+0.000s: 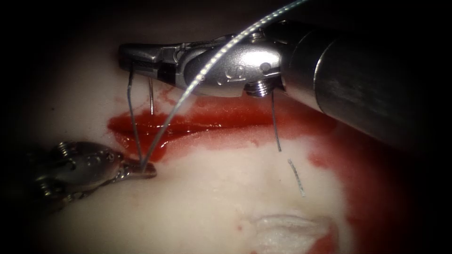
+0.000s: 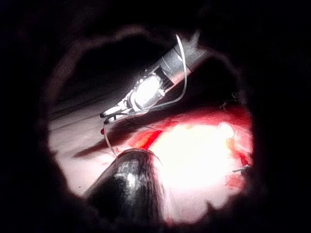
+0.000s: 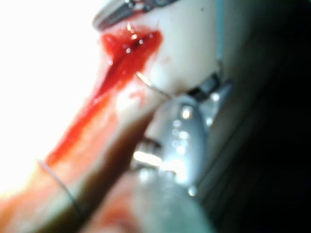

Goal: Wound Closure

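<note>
No text, label, brand, number or sign can be read. The metal wrist body of the right hand (image 1: 136, 59) bears some faint embossed marks in the endoscope view, too small and dim to make out.

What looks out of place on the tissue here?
A short cut end of thread lies loose on the tissue, right of both tools. Red fluid pools along the cut. The left tool and right tool hold thread.

dark surround, bright light at centre
</note>
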Controlling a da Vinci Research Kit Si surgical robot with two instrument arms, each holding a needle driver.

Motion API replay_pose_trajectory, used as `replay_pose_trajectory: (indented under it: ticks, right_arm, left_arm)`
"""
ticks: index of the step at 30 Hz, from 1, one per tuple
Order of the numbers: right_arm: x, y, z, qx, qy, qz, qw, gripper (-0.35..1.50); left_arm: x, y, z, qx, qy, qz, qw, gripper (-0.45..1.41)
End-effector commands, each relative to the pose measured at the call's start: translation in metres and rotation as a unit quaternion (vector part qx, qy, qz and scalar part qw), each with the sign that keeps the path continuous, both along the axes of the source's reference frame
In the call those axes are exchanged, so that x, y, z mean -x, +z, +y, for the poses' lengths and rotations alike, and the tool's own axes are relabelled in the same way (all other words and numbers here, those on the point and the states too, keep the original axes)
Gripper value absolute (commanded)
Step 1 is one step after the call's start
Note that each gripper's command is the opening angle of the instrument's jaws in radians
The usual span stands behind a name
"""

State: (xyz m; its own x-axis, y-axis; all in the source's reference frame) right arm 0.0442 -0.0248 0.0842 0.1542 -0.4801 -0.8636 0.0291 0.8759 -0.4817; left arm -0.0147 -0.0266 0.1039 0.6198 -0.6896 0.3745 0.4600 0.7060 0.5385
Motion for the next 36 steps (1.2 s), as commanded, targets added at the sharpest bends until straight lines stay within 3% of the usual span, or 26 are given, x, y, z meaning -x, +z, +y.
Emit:
replay_pose_trajectory:
  ticks: [1,22,36]
  right_arm:
    - [-0.0009,0.0002,0.0009,0.003,-0.005,0.003,1.000,-0.35]
    - [-0.0009,0.0004,0.0004,-0.012,-0.006,-0.007,1.000,-0.35]
    - [-0.0008,0.0005,0.0008,-0.037,0.022,-0.019,0.999,-0.35]
  left_arm:
    - [0.0006,-0.0003,0.0011,0.003,0.000,-0.002,1.000,-0.45]
    - [0.0007,-0.0003,0.0010,-0.004,-0.010,0.000,1.000,-0.45]
    - [0.0008,-0.0004,0.0009,-0.007,-0.012,0.000,1.000,-0.45]
